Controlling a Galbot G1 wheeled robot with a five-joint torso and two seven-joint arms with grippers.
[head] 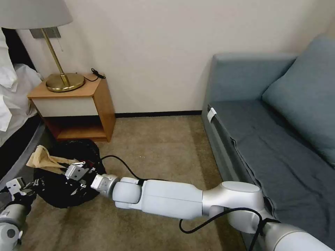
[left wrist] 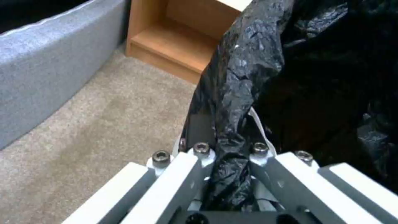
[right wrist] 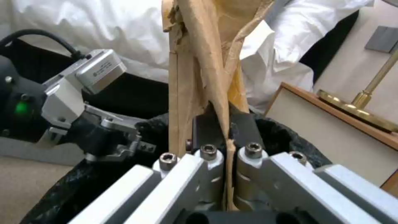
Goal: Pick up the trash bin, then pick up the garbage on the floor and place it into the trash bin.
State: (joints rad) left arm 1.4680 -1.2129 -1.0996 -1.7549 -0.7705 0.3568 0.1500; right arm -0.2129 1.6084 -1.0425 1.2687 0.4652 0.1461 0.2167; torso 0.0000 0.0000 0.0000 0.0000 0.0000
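The right claw (head: pixel 75 170) is pressed together on a crumpled strip of brown paper (head: pixel 42 157), which it pinches at one end. In the right wrist view the paper (right wrist: pixel 203 62) rises straight out from between the closed fingers (right wrist: pixel 207 165), so its long axis runs in line with the claw's reach. From the head view the free end of the strip extends away from the claw toward the robot's left and overhangs the far-left edge of the bin.

The small round trash bin lined with a crinkled black plastic bag (head: pixel 66 195) sits directly beneath the right claw, the claw being over the open mouth. The bin's white body is largely hidden by the bag; a sliver of white rim is visible in the left wrist view. The paper is therefore above the opening at the held end, while part of its length lies outside the rim line.

The left claw (head: pixel 19 190) is closed on the bin's bag-covered rim (left wrist: pixel 232 130) at the robot's near-left side, the black plastic bunched between its fingers (left wrist: pixel 195 174).

Judgement: the deciding relation is vertical, paper over bin mouth. The overhanging free end could catch on the rim when released.
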